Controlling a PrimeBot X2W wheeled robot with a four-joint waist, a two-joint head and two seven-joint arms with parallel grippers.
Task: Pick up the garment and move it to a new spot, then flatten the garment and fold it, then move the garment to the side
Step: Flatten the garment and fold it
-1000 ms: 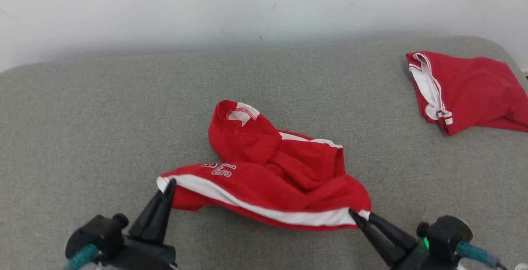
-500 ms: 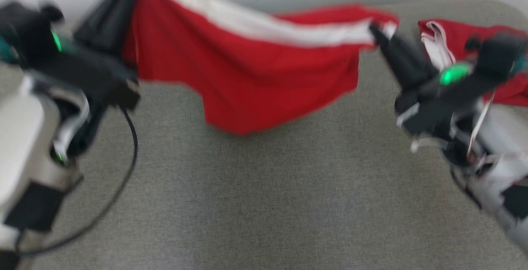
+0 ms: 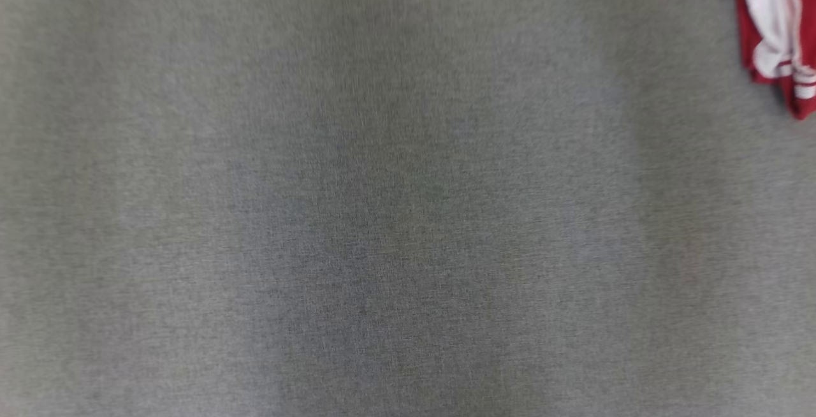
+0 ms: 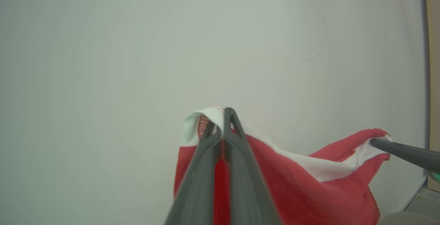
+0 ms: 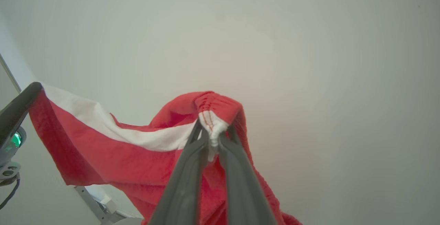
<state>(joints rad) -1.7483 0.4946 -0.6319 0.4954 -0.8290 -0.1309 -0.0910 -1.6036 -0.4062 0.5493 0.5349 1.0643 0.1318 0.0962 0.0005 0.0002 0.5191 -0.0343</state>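
Observation:
The garment [image 4: 309, 190] is red with a white band along one edge, and it hangs in the air in front of a pale wall. In the left wrist view my left gripper [image 4: 221, 121] is shut on one end of the white band. In the right wrist view my right gripper [image 5: 213, 134] is shut on a bunched corner at the band's other end, with the garment [image 5: 113, 159] stretched between the two grippers and sagging below them. Each wrist view also shows the other arm's dark finger at the far corner of the cloth.
In the head view the grey fabric surface [image 3: 382, 213] spreads below. A second red and white garment [image 3: 774, 34] lies folded at its far right edge. A pale wall stands behind the held cloth in both wrist views.
The garment lay crumpled on the grey surface with both grippers at its near edge; both arms then lifted it clear, spread between them. The head camera has since shifted onto the surface.

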